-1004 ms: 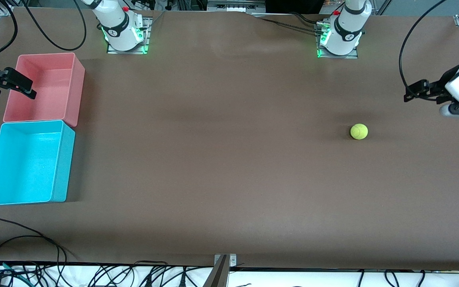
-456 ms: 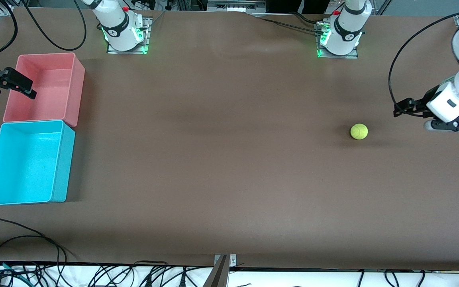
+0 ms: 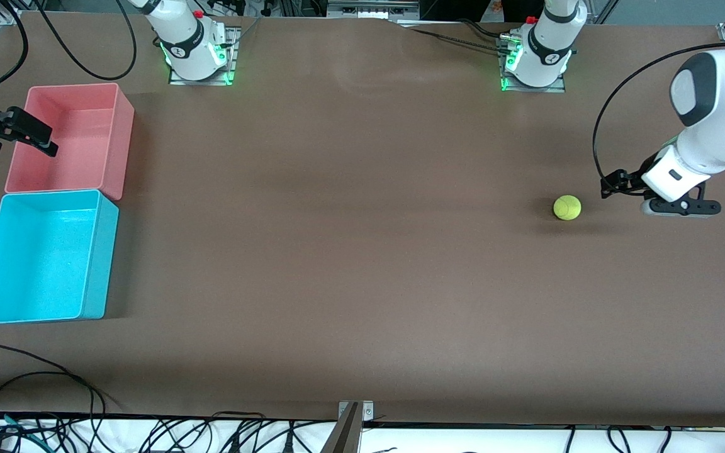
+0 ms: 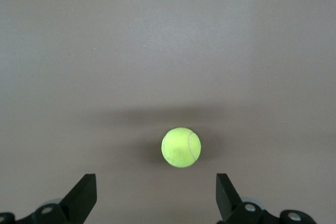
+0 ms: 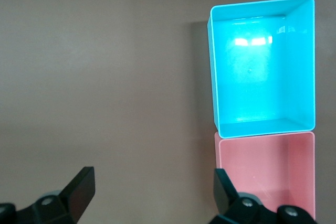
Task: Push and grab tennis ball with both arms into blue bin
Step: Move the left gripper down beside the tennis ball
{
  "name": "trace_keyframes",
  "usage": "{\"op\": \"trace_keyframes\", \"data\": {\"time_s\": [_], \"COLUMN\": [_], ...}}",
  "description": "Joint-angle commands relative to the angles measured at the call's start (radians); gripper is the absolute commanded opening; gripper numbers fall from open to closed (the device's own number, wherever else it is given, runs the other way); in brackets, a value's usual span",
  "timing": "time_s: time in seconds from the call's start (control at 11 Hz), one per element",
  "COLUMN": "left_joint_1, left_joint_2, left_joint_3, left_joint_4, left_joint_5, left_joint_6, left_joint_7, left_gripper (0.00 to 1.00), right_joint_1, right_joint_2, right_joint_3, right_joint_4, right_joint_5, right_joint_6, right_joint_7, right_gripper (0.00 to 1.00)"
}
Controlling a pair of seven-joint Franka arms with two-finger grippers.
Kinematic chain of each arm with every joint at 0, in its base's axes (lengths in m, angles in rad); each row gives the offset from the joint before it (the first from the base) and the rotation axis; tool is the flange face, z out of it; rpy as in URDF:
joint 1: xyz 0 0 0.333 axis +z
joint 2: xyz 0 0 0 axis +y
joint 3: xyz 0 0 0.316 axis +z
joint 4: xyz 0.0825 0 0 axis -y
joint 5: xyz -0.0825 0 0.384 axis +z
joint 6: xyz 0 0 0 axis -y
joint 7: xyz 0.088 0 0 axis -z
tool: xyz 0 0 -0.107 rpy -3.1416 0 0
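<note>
Lowered and swung inward since a second ago, the left gripper (image 3: 611, 184) hangs jaws spread at the tennis ball's (image 3: 567, 207) two o'clock, the ball at the left arm's end; the right gripper (image 3: 19, 133) waits spread-jawed by the pink bin (image 3: 117, 141), well apart from it.

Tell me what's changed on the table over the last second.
The left arm's tool has swung in toward the small fuzzy yellow-green tennis ball, fingers open, not touching it. The ball, the cyan plastic bin, the pink plastic bin and the right tool stayed put.
</note>
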Motion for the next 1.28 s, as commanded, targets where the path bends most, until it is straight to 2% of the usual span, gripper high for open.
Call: {"op": "trace_keyframes", "data": {"time_s": [0.0,0.09,0.18,0.46,0.55,0.82,1.0,1.19], "left_joint_1": [0.001,0.003,0.003,0.007,0.024,0.046,0.070,0.081], "left_joint_2": [0.007,0.018,0.021,0.023,0.026,0.050,0.081,0.113], "left_joint_3": [-0.003,-0.005,-0.003,-0.003,-0.003,-0.003,-0.003,-0.003], "left_joint_4": [-0.066,-0.070,-0.084,-0.098,-0.098,-0.109,-0.115,-0.118], "left_joint_5": [0.021,0.021,0.023,0.023,0.023,0.024,0.023,0.020], "left_joint_6": [0.090,0.105,0.134,0.136,0.134,0.139,0.189,0.219], "left_joint_7": [0.009,0.010,0.024,0.313,0.420,0.742,1.006,1.183], "left_gripper": [1.00,1.00,0.74,0.15,0.00,0.00,0.00,0.00], "right_joint_1": [-0.009,-0.009,-0.009,-0.009,-0.009,-0.009,-0.009,-0.009], "right_joint_2": [0.009,0.009,0.009,0.009,0.009,0.009,0.009,0.009], "right_joint_3": [0.001,0.001,0.001,0.001,0.001,0.001,0.001,-0.001], "right_joint_4": [0.024,0.024,0.024,0.024,0.024,0.024,0.024,0.024], "right_joint_5": [0.020,0.019,0.019,0.019,0.019,0.019,0.019,0.019], "right_joint_6": [-0.026,-0.029,-0.029,-0.033,-0.038,-0.039,-0.039,-0.039], "right_joint_7": [-0.022,-0.021,-0.021,-0.021,-0.021,-0.021,-0.021,-0.021], "right_gripper": [1.00,1.00,1.00,1.00,1.00,1.00,1.00,1.00]}}
